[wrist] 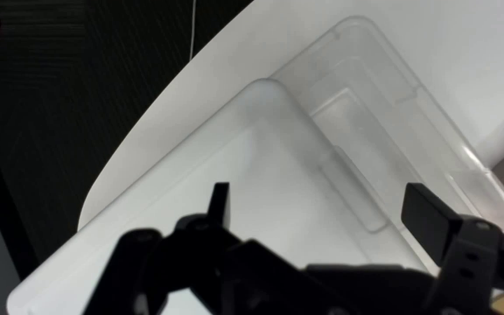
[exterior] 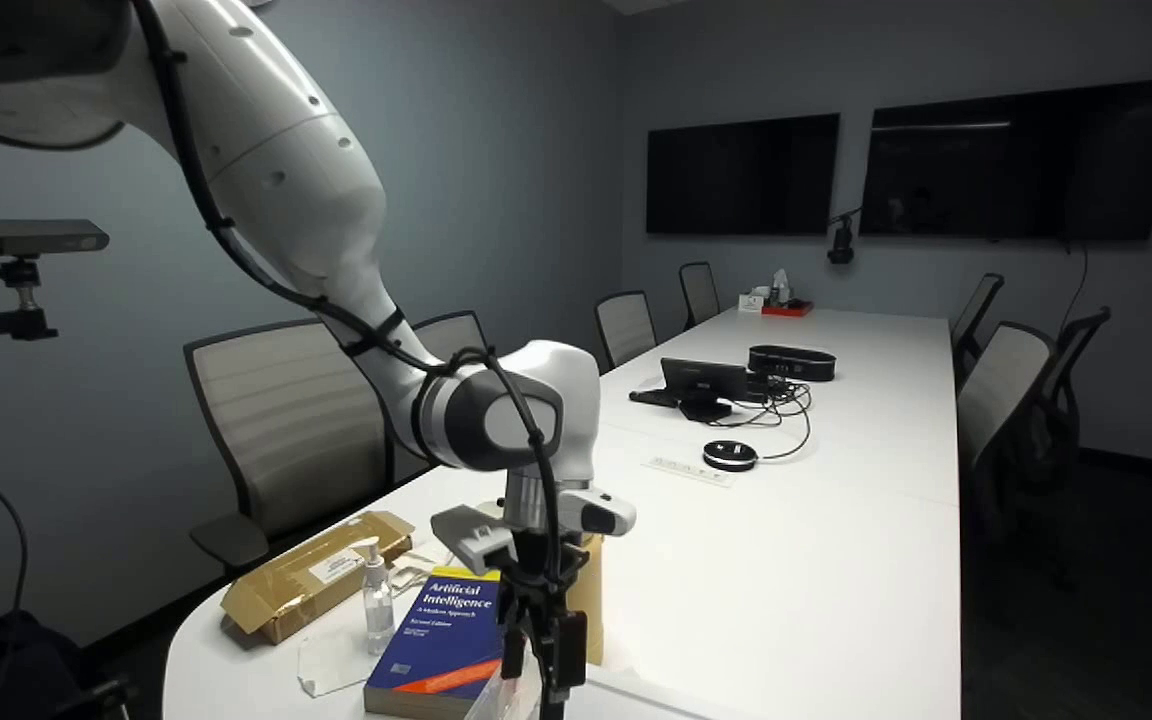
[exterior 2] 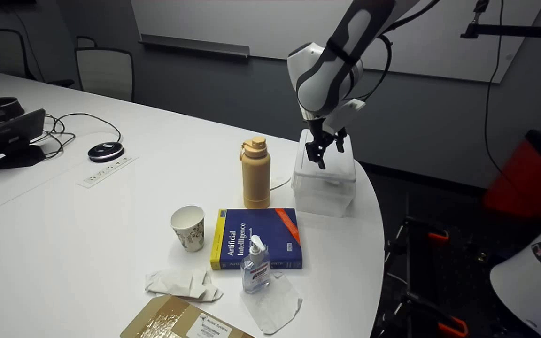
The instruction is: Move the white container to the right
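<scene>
A white paper cup [exterior 2: 189, 232] with a printed leaf pattern stands upright on the table, left of the taller tan bottle [exterior 2: 256, 180]. The cup is out of the wrist view. My gripper [exterior 2: 330, 158] is far from the cup, over the pale lid [wrist: 252, 183] of a clear plastic box [exterior 2: 322, 199]. In the wrist view the gripper [wrist: 322, 212] is open, fingers wide apart with nothing between them. The lid covers part of the box; the box's clear rim and inside show beside it. I cannot tell how far the fingertips [exterior: 540, 665] are above the lid.
A blue book [exterior 2: 258, 239] lies in front of the bottle, with a sanitizer bottle [exterior 2: 255, 270] beside it. Crumpled napkins [exterior 2: 181, 284] and a cardboard box [exterior: 321, 570] lie nearby. The plastic box stands close to the table's curved edge. Chairs [exterior: 286, 420] line the table.
</scene>
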Tool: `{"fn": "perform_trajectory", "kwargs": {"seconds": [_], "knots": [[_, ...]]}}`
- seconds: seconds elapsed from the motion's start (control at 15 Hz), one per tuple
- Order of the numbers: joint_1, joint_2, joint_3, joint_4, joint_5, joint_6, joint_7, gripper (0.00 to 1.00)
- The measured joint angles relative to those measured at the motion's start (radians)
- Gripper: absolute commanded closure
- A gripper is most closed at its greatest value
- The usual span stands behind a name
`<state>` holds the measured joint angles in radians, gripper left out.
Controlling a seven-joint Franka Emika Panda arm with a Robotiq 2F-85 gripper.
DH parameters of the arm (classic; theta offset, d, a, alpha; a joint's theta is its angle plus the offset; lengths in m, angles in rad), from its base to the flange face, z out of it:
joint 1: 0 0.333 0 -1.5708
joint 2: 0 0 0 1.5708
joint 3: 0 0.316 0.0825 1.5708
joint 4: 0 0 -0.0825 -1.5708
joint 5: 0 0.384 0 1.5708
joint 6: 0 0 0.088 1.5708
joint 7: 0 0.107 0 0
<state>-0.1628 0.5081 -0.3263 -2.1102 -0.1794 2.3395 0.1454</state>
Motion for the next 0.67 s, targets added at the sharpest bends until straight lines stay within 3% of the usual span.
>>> {"fn": "perform_trajectory", "kwargs": {"seconds": [0.67], "knots": [[0.012, -0.489, 0.106, -0.007, 0.044, -0.534, 0.023, 0.0]]}}
